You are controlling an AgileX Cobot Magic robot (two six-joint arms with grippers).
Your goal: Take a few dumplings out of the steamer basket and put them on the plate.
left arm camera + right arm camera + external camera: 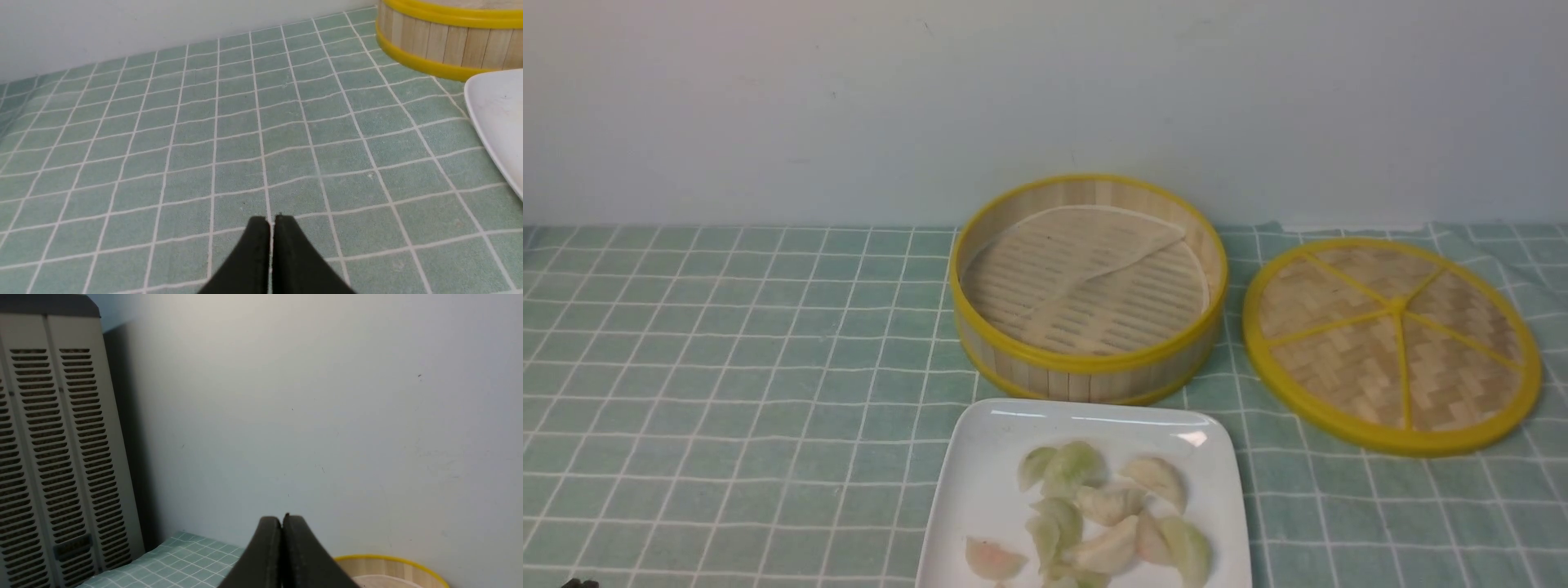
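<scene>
Several dumplings (1107, 506), pale green, cream and pinkish, lie heaped on the white plate (980, 457) at the front centre. Behind it stands the steamer basket (1086, 363); inside I see only its slotted floor and a folded pale liner. In the left wrist view my left gripper (271, 220) is shut and empty, low over the checked cloth, with the basket wall (445, 41) and the plate edge (496, 118) off to one side. My right gripper (282, 519) is shut, holds nothing and points at the wall, with the basket rim (392, 561) below it.
The flat woven lid (1392, 343) with yellow spokes lies on the cloth to the right of the basket. A green checked cloth (727, 367) covers the table up to the pale back wall. A grey louvred cabinet (53, 457) stands at the table's left end.
</scene>
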